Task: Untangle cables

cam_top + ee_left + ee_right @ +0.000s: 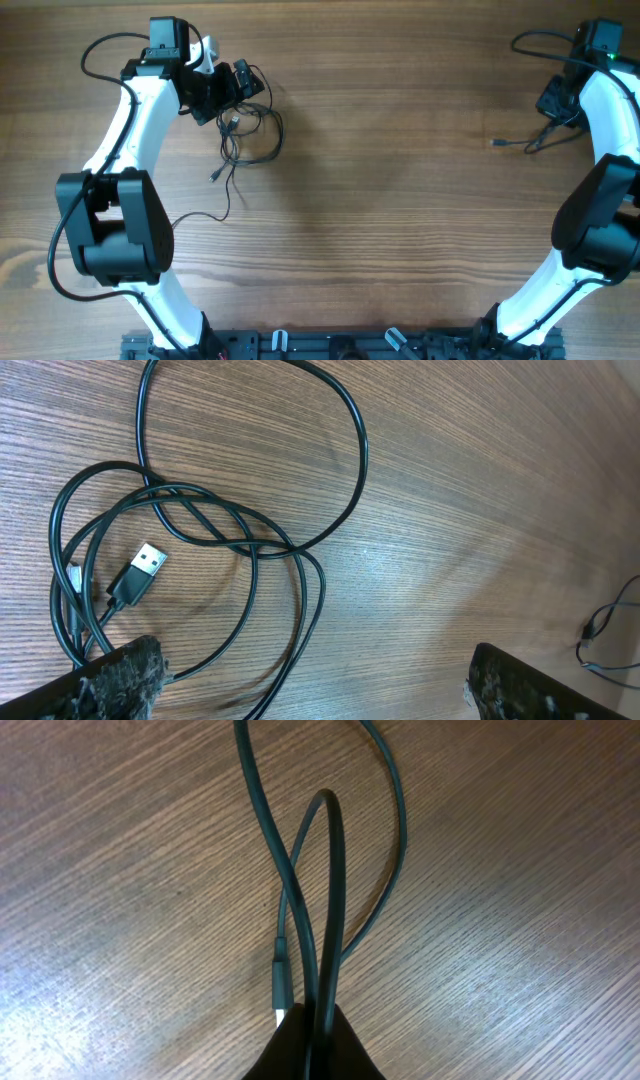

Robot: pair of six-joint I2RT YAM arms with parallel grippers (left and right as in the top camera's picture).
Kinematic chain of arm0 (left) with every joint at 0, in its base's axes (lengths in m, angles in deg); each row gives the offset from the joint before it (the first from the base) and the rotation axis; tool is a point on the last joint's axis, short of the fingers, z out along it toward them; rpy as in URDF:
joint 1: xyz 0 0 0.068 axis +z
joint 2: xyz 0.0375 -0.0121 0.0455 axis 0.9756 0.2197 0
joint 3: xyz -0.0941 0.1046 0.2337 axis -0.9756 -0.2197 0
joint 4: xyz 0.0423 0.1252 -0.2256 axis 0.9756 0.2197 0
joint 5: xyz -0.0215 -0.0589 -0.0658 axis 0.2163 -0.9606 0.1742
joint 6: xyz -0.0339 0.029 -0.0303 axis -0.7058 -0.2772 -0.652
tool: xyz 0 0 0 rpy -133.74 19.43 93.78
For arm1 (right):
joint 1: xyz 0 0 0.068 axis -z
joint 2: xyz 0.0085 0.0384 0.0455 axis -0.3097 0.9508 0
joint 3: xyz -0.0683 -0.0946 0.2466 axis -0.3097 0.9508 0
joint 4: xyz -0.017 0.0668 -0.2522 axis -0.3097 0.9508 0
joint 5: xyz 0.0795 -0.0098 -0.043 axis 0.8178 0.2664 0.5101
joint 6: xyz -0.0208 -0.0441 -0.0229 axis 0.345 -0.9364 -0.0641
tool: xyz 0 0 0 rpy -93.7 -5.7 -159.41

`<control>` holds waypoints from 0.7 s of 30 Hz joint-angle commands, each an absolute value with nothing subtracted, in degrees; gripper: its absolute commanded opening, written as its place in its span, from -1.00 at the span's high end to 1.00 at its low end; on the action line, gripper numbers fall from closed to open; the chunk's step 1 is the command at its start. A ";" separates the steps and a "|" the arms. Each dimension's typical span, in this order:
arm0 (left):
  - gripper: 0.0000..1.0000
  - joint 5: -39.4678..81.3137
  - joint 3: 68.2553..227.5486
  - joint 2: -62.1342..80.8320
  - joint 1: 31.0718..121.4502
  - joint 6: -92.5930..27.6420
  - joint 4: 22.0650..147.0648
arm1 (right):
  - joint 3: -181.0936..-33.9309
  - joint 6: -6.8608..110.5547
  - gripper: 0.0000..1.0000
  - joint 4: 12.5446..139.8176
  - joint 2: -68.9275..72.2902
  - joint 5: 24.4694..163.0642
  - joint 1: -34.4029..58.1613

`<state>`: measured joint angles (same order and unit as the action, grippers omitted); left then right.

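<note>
From overhead I see my left gripper point(235, 95) hanging with its jaws wide apart above the brown wood-grain table point(400, 200), the loose tangle of thin black cables point(250, 135) lying just beneath and ahead of it; my right gripper point(553, 103) sits well apart, a single thin black cable point(525, 142) trailing out from it. On the left wrist camera the padded fingers point(120, 678) stand spread with nothing between them, the tangle's overlapping loops lie ahead, and a black USB plug with a silvery tip point(140, 575) rests just in front of one finger. On the right wrist camera the jaws are pinched together on a doubled loop of the single cable, whose small black plug end point(281, 982) lies right beside the fingertips
</note>
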<state>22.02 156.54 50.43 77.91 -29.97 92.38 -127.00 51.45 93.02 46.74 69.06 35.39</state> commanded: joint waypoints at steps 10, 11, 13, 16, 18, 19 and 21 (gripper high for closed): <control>-1.00 21.14 157.06 50.95 78.17 -29.84 92.40 | -125.86 53.16 -0.86 93.09 48.01 69.65 35.36; -1.00 21.14 157.06 50.95 78.17 -29.84 92.40 | -125.86 53.16 -0.96 93.00 48.07 69.98 35.36; -1.00 21.14 157.06 50.95 78.17 -29.84 92.40 | -125.86 53.14 -0.99 92.56 48.14 71.20 35.36; -1.00 21.14 157.06 50.95 78.17 -29.84 92.40 | -125.86 53.11 -0.99 91.40 48.14 73.23 35.36; -1.00 21.14 157.06 50.95 78.17 -29.84 92.40 | -125.86 53.07 -0.99 90.31 48.14 75.68 35.36; -1.00 21.14 157.06 50.95 78.17 -29.84 92.40 | -125.86 52.90 -0.99 89.59 48.14 77.93 35.36; -1.00 21.14 157.06 50.95 78.17 -29.84 92.40 | -125.86 49.36 -1.00 87.51 48.14 85.58 35.36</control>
<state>22.02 156.54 50.43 77.91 -29.97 92.40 -126.65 52.85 89.77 47.11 74.41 35.41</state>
